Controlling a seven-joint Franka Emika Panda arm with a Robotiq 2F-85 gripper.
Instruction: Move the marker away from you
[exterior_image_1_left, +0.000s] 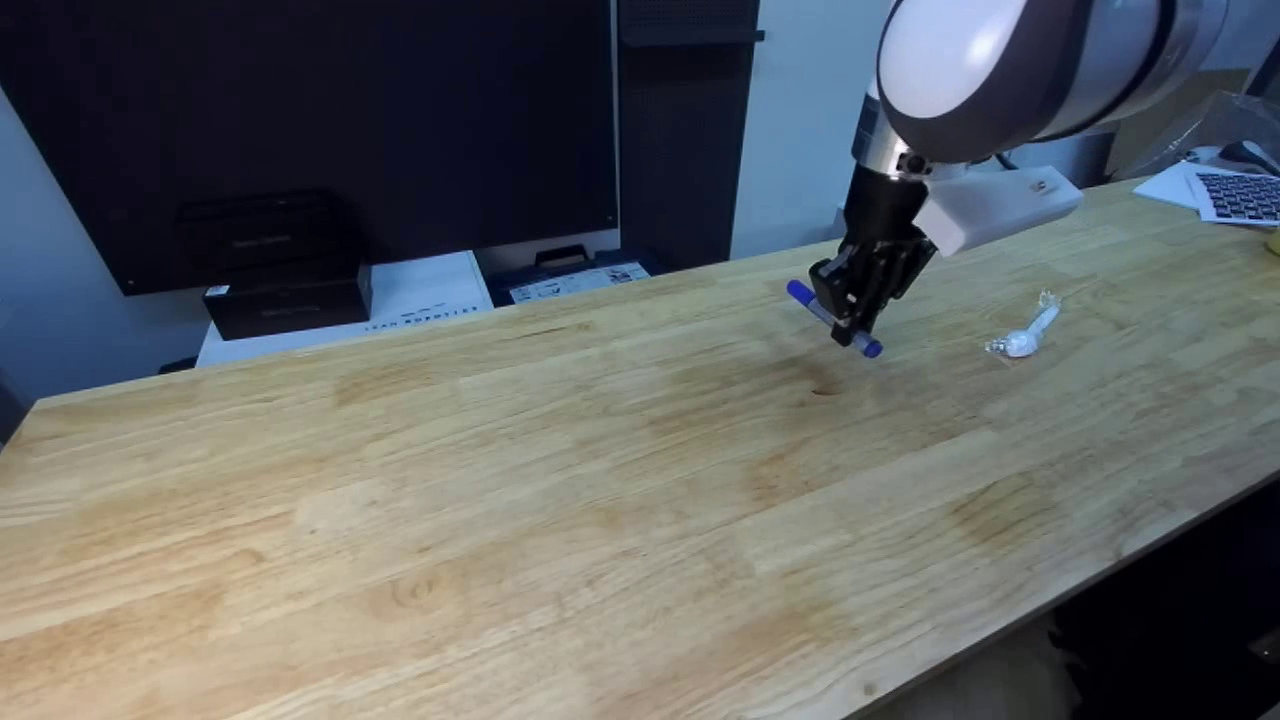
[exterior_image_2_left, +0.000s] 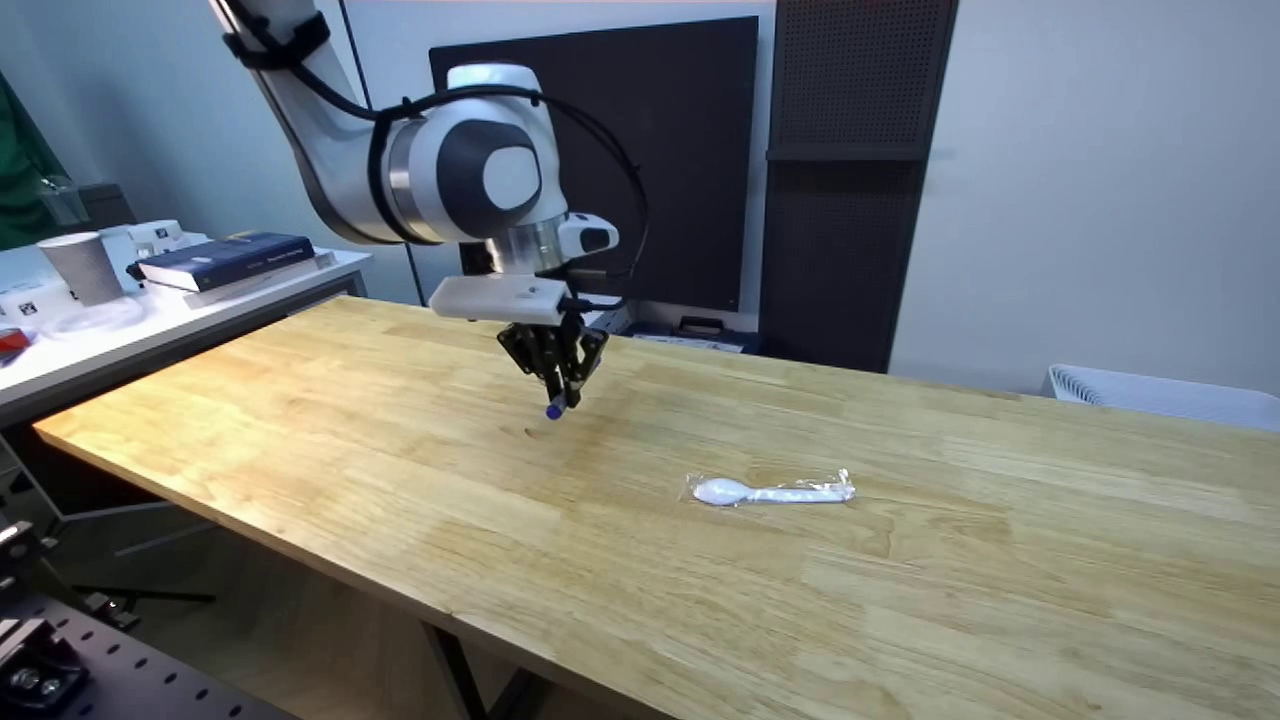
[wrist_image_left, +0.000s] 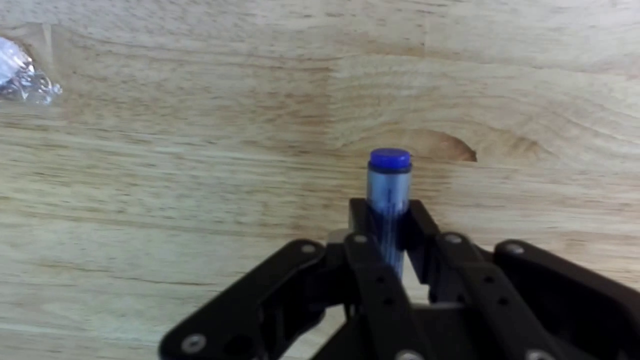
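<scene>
The marker is a clear-bodied pen with blue ends. It shows in both exterior views (exterior_image_1_left: 820, 313) (exterior_image_2_left: 556, 408) and in the wrist view (wrist_image_left: 389, 189). My gripper is shut on the marker's middle; it shows in both exterior views (exterior_image_1_left: 848, 328) (exterior_image_2_left: 564, 394) and in the wrist view (wrist_image_left: 390, 215). The marker is tilted in an exterior view and appears held a little above the wooden table (exterior_image_1_left: 560, 480). One blue end sticks out past the fingertips in the wrist view. The fingers hide its middle part.
A plastic-wrapped white spoon (exterior_image_1_left: 1020, 342) (exterior_image_2_left: 770, 493) lies on the table near the gripper; its tip shows in the wrist view (wrist_image_left: 12, 65). A keyboard (exterior_image_1_left: 1240, 196) is at the table's far right. Books (exterior_image_2_left: 225, 262) and a cup (exterior_image_2_left: 85, 268) stand on a side table.
</scene>
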